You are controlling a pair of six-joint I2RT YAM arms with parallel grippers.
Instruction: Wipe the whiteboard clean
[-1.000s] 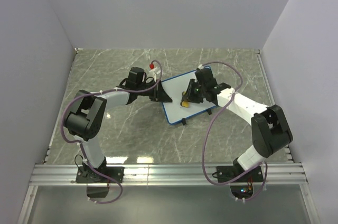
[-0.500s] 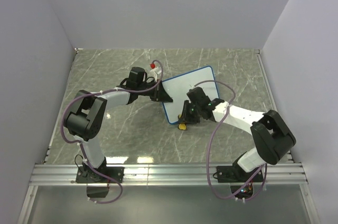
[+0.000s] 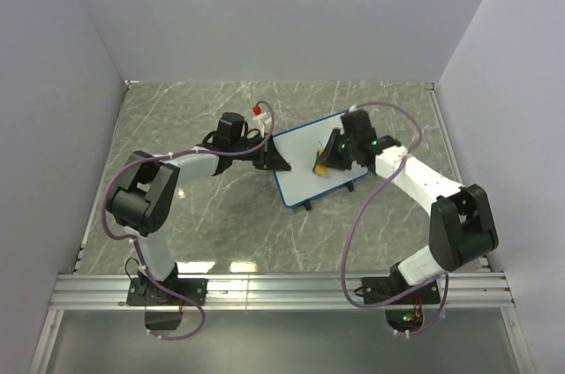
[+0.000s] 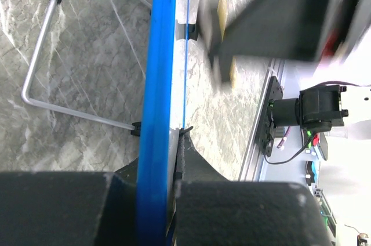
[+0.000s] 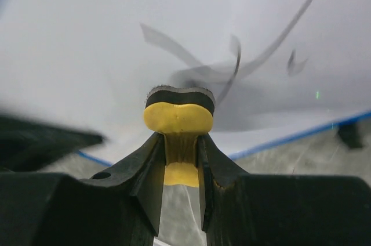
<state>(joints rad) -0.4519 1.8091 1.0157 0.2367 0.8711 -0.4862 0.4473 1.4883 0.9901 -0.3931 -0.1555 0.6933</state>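
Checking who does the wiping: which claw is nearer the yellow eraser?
Right. The right claw is shut on the yellow eraser, over the whiteboard. The left claw clamps the whiteboard's blue rim, apart from the eraser.

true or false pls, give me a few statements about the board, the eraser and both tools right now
1. The right tool grips a yellow eraser. True.
2. The left tool is open and clear of the whiteboard. False: it is shut on the board's blue rim.
3. The whiteboard is wiped clean. False: dark marks show on it in the right wrist view.
4. The eraser is over the whiteboard's white face. True.
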